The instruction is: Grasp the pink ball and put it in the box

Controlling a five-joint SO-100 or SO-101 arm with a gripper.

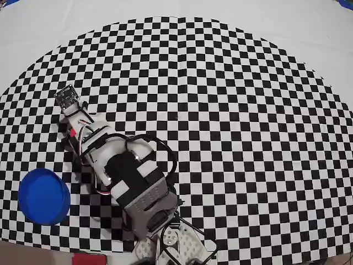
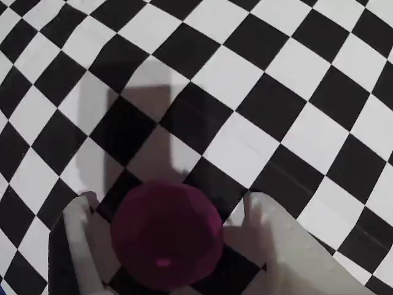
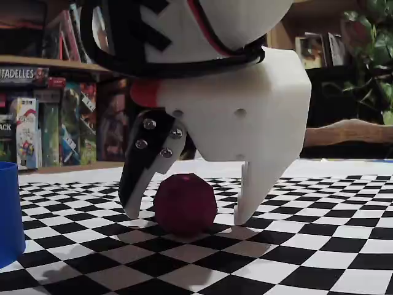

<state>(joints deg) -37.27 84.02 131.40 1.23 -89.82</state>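
The pink ball [image 3: 184,204] rests on the checkered cloth between the two fingers of my gripper [image 3: 185,215]. In the wrist view the ball [image 2: 166,233] fills the gap between the white fingers of the gripper [image 2: 169,203], with a narrow space showing on each side. The jaws are open and lowered to the cloth, straddling the ball. The blue box [image 1: 44,196] stands near the cloth's front left edge in the overhead view, and its wall [image 3: 7,209] shows at the left of the fixed view. In the overhead view the arm [image 1: 110,160] hides the ball.
The black-and-white checkered cloth [image 1: 231,110] covers the table. The arm's base [image 1: 176,243] sits at the bottom edge of the overhead view. Shelves with boxed games [image 3: 37,123] stand behind the table in the fixed view.
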